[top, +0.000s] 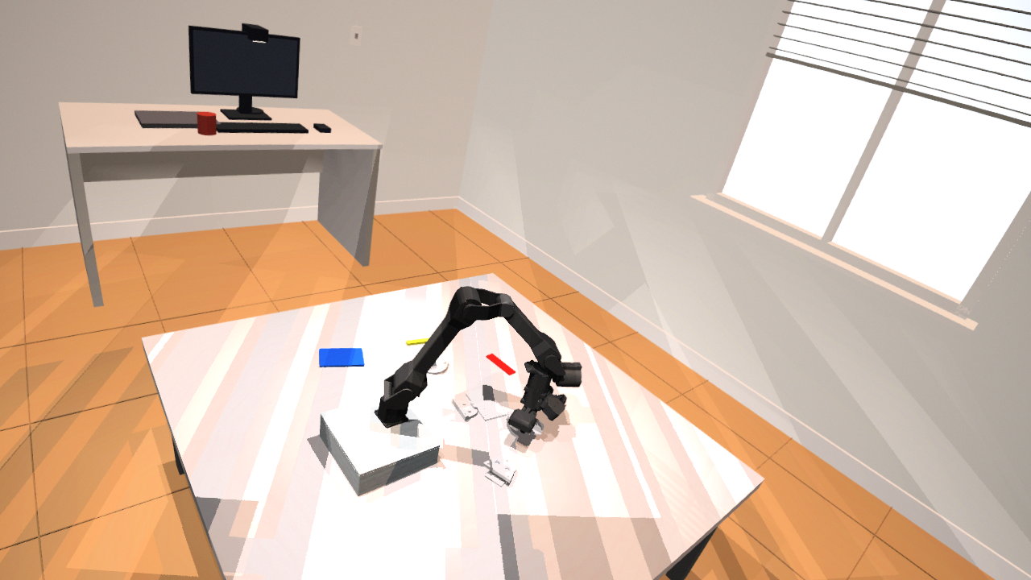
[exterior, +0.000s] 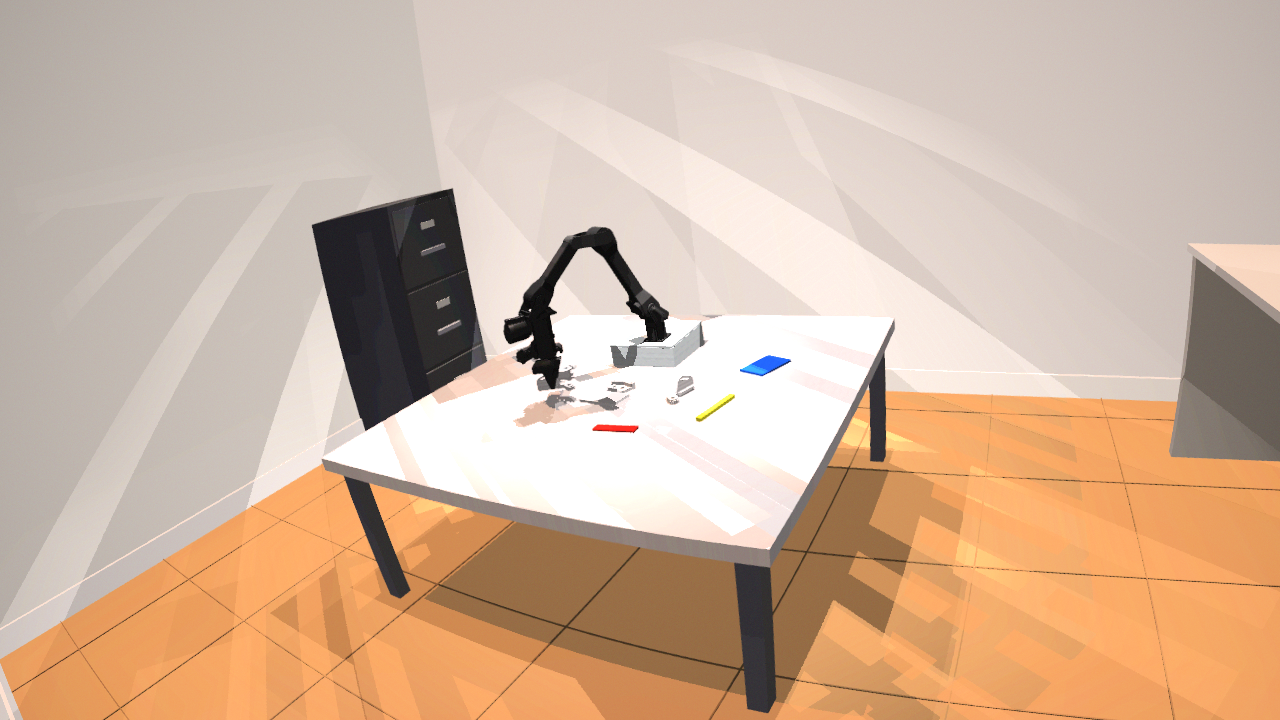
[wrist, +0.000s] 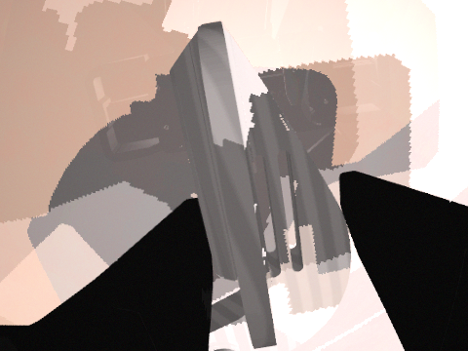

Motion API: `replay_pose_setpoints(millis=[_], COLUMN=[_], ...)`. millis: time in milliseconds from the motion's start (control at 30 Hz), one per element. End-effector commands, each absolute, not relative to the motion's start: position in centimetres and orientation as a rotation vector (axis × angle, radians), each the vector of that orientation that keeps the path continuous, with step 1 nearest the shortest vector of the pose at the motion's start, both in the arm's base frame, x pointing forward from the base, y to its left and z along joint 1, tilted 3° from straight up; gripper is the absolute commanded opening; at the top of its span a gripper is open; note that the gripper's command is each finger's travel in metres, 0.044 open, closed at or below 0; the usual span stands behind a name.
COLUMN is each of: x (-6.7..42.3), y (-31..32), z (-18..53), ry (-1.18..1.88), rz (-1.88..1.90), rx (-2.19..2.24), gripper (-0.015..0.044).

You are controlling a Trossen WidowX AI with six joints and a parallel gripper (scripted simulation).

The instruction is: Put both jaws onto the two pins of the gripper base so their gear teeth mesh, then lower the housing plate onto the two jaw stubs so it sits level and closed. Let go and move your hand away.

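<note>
My gripper point(top: 524, 432) point(exterior: 550, 383) point(wrist: 273, 202) is shut on a pale grey jaw with a curved side and long slots. That jaw point(wrist: 312, 210) stands on edge between the black fingers, low over the table. The other jaw point(top: 438, 367) point(exterior: 685, 385) lies nearer the arm's base, partly behind the arm in the top view. A small white part with holes point(top: 465, 407) point(exterior: 619, 386) lies beside a thin flat plate point(top: 491, 411). Another white part with holes point(top: 503, 469) lies on the other side of my gripper. I cannot tell which part is the gripper base or the housing plate.
The arm stands on a white block point(top: 382, 447) point(exterior: 675, 352). A red strip point(top: 500, 364) point(exterior: 614, 428), a yellow bar point(top: 416, 341) point(exterior: 715, 407) and a blue rectangle point(top: 341, 357) point(exterior: 765, 365) lie on the table point(top: 605, 461) point(exterior: 537, 456).
</note>
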State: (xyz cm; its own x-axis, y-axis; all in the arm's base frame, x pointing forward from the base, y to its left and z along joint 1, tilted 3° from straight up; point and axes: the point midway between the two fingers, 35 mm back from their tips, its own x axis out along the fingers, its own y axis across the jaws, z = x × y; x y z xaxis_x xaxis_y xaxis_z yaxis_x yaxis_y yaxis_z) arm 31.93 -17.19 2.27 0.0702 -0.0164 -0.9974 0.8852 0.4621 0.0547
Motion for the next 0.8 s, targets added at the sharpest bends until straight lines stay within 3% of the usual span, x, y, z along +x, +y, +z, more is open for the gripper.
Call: replay_pose_setpoints(millis=[0,767], x=[31.9,30.3], y=[-17.2,-15.2], z=[3.5,7.4], ry=[1.327,1.382], rz=[-0.827,-0.693], rx=[0.856,0.71], gripper=[0.0134,0.0134])
